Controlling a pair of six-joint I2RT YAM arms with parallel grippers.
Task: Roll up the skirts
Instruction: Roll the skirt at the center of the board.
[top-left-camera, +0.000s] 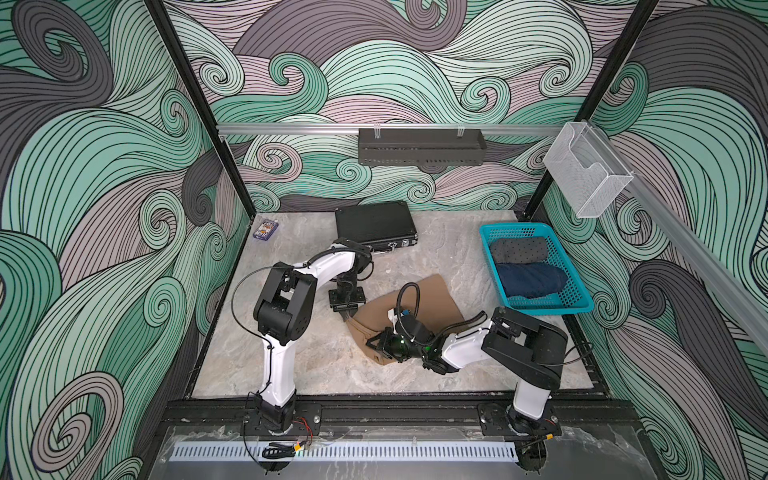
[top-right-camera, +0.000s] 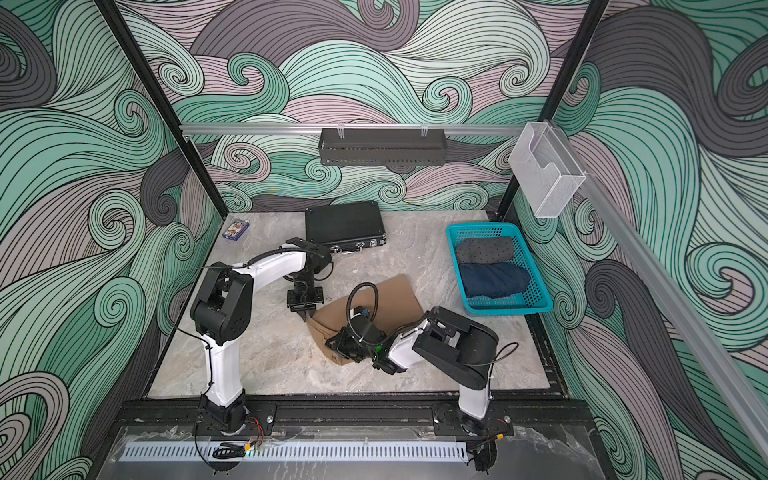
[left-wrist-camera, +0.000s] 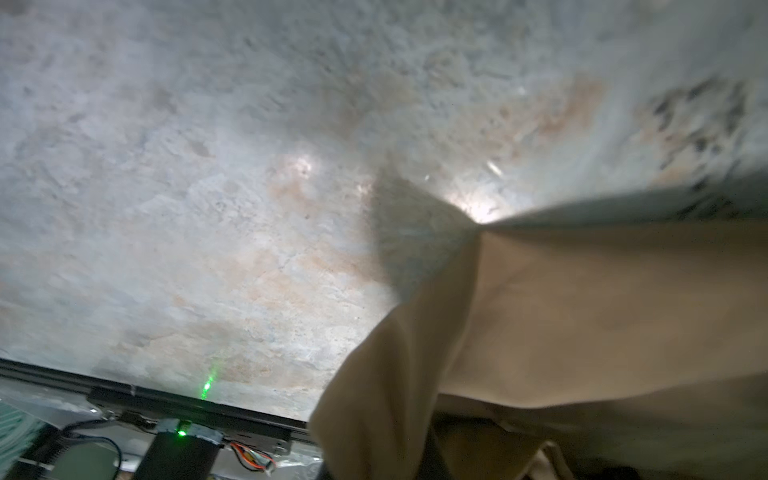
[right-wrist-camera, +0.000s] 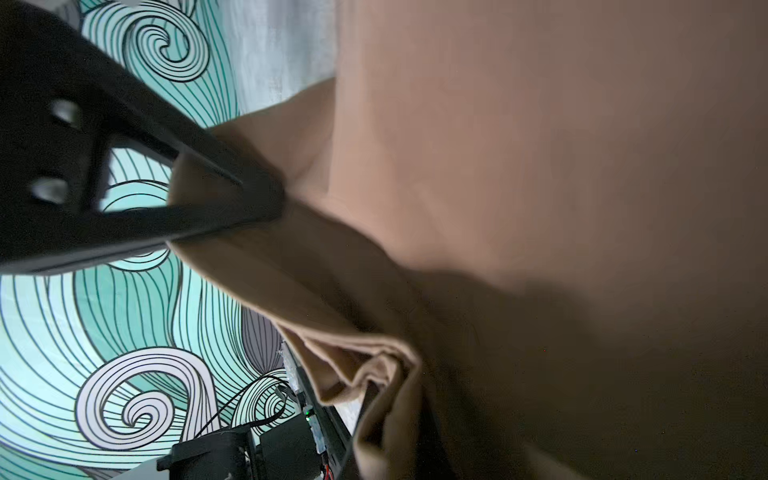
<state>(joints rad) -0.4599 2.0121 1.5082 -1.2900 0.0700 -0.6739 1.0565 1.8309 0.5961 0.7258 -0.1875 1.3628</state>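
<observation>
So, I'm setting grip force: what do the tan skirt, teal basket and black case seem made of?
The tan skirt looks like soft matte woven cloth, perhaps cotton: it folds and drapes without shine. The teal basket looks moulded plastic: even colour, latticed walls. The black case is a rigid matte shell, plastic or metal unclear, with silvery latches.

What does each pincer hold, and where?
The right pincer grips the brown skirt by a folded edge; for the left pincer, it cannot be told.
</observation>
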